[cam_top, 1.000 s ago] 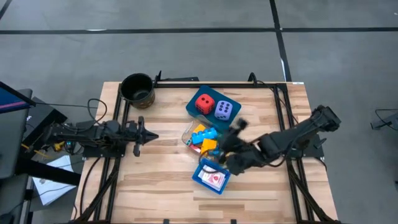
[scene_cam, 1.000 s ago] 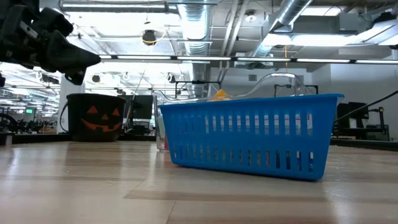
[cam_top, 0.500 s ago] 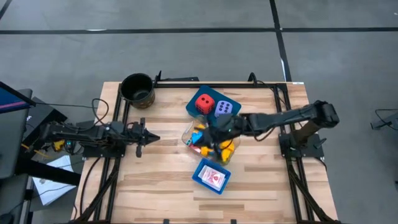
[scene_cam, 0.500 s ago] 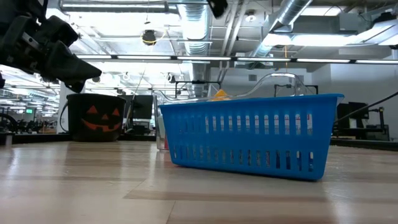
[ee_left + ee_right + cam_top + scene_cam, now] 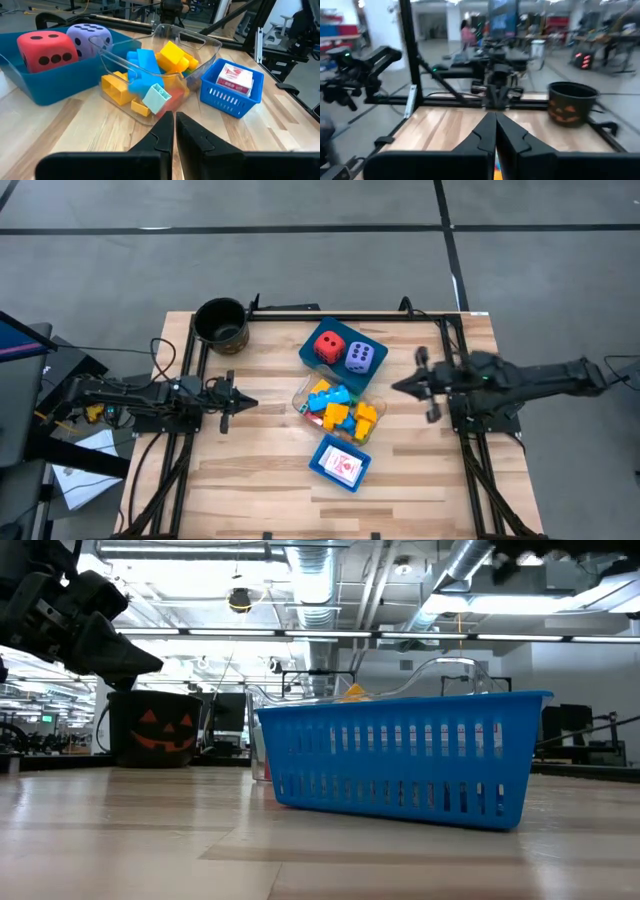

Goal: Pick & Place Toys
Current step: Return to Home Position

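Yellow, blue, green and red bricks point(image 5: 338, 410) lie piled in a clear container in the middle of the table; they also show in the left wrist view point(image 5: 150, 75). A red die point(image 5: 327, 345) and a lavender die point(image 5: 360, 357) sit in a blue tray point(image 5: 318, 366). White red-printed cards point(image 5: 343, 468) lie in a small blue basket point(image 5: 400, 755). My left gripper point(image 5: 250, 402) is shut and empty, left of the bricks, pointing at them point(image 5: 174, 117). My right gripper point(image 5: 395, 388) is shut and empty, right of the bricks point(image 5: 495, 120).
A dark round pot point(image 5: 221, 323) with a pumpkin face stands at the far left corner. A dark metal frame point(image 5: 350, 315) runs along the table's far edge and sides. Bare wood lies along the near edge on both sides of the card basket.
My right gripper has swung from beside the card basket, across above the brick container, and then back toward the table's right edge, where it now hangs clear of the toys. The bricks, dice and cards have stayed in place.
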`<state>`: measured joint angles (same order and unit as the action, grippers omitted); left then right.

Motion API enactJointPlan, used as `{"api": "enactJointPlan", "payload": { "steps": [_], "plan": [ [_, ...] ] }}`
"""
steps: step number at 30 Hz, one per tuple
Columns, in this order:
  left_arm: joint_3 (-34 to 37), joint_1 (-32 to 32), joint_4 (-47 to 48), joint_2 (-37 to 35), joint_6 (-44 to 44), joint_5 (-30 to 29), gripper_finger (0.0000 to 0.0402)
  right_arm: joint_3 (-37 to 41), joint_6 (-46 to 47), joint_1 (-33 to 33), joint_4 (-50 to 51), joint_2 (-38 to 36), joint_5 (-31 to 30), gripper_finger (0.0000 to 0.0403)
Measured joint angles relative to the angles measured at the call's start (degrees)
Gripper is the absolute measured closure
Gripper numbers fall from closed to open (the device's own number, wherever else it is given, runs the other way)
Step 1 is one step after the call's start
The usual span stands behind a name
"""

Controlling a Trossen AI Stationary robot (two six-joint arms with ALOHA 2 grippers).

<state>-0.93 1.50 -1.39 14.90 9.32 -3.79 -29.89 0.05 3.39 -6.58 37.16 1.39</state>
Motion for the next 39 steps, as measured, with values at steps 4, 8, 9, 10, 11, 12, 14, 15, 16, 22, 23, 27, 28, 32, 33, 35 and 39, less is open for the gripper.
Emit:
{"api": "enactJointPlan", "payload": {
  "steps": [4, 8, 9, 10, 11, 12, 14, 15, 16, 22, 23, 27, 28, 32, 33, 35, 39],
  "plan": [
    [0.00, 0.00, -0.02, 0.19, 0.00, 0.00, 0.0389, 7.72, -0.67, 0.71, 1.33, -13.74, -1.80, 0.0402],
    [0.00, 0.00, -0.04, 0.17, 0.00, -0.02, 0.0386, 10.87, -3.18, 0.58, 9.47, -25.89, -2.57, 0.0402],
    [0.00, 0.00, -0.04, 0.17, 0.00, -0.01, 0.0387, 11.37, -3.72, 0.57, 11.91, -28.18, -3.28, 0.0402],
    [0.00, 0.00, -0.04, 0.17, 0.00, -0.02, 0.0387, 12.00, -3.93, 0.57, 14.95, -30.68, -3.93, 0.0402],
    [0.00, 0.00, -0.04, 0.17, 0.00, -0.02, 0.0388, 12.46, -3.95, 0.57, 17.20, -32.77, -4.48, 0.0403],
    [0.00, 0.00, -0.04, 0.17, 0.00, -0.02, 0.0389, 12.75, -3.93, 0.57, 18.24, -34.60, -4.53, 0.0403],
    [0.00, 0.00, -0.04, 0.17, 0.00, -0.02, 0.0389, 13.78, -3.69, 0.60, 17.61, -37.19, -4.62, 0.0403],
    [0.00, 0.00, -0.06, 0.18, 0.00, -0.02, 0.0390, 14.06, -3.69, 0.60, 17.02, -36.95, -4.62, 0.0403],
    [0.00, 0.00, -0.08, 0.22, 0.00, -0.02, 0.0390, 14.25, -3.71, 0.62, 17.73, -36.89, -4.64, 0.0403],
    [0.00, 0.00, -0.41, 0.23, 0.00, -0.02, 0.0390, 16.41, -5.18, 0.55, 17.36, -34.49, -5.99, 0.0403],
    [0.00, 0.00, -0.44, 0.22, 0.00, -0.02, 0.0390, 16.54, -5.20, 0.55, 16.42, -34.47, -5.97, 0.0403],
    [0.00, 0.00, -1.28, 0.22, 0.00, -0.02, 0.0390, 18.09, -4.71, 0.57, 16.39, -35.58, -5.91, 0.0403],
    [0.00, 0.00, -1.30, 0.22, 0.00, -0.02, 0.0390, 18.68, -4.56, 0.61, 16.50, -36.04, -5.91, 0.0403],
    [0.00, 0.00, -1.72, 0.26, 0.00, -0.02, 0.0390, 22.12, -3.52, 0.53, 16.48, -36.96, -5.88, 0.0403],
    [0.00, 0.00, -1.70, 0.26, 0.00, -0.02, 0.0390, 22.86, -3.18, 0.30, 16.22, -36.94, -5.92, 0.0403],
    [0.00, 0.00, -1.70, 0.26, 0.00, -0.02, 0.0390, 24.76, -2.90, -0.21, 13.88, -36.97, -5.91, 0.0403],
    [0.00, 0.00, -1.66, 0.26, 0.00, -0.02, 0.0390, 25.70, -1.48, -1.44, 13.60, -36.96, -5.82, 0.0403]
  ]
}}
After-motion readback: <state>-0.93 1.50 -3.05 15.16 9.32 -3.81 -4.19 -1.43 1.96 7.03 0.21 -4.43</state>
